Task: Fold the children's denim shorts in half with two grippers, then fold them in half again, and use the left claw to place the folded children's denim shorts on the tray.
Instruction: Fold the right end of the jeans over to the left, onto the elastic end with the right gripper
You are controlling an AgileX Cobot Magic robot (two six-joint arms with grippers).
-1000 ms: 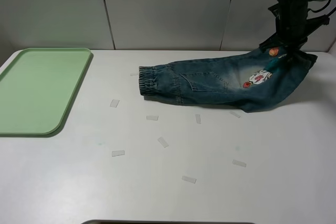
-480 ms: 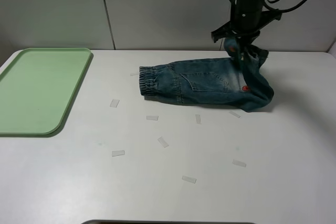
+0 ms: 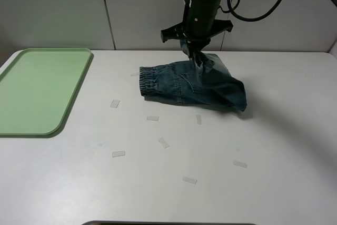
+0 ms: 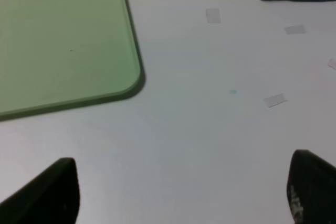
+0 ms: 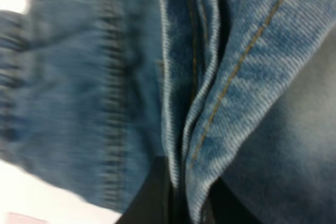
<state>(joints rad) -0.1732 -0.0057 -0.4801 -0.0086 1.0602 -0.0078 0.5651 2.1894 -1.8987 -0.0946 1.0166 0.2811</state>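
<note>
Children's denim shorts (image 3: 195, 85) lie mid-table, right of centre and well apart from the tray (image 3: 52, 51), which sits at the far left of the table (image 3: 158, 193).

Right claw (image 3: 196, 56) is pressed together on an edge of the denim. The wrist view is filled with seams and stitching running into the dark fingers.

Change over the last second: the held end was stretched out far to the right, with the cartoon patch showing. The arm has since swung leftward and now hangs over the middle of the garment. The leg end is doubled back over the body, the crease bulges on the right side, and the patch is out of sight.

Held edge is lifted off the lower layer, short of the gathered elastic end (image 3: 149, 82), which rests flat on the table.

My read: the second fold is under way but not laid down. The held edge needs to travel further left and drop onto the elastic end before I let go. The bulging crease may spring back if released early.

Left claw (image 4: 181, 192) is spread wide and empty, hovering over bare table just beside the tray's rounded corner, clear of the shorts.

Small tape bits (image 3: 164, 143) are scattered in front of the garment.
</note>
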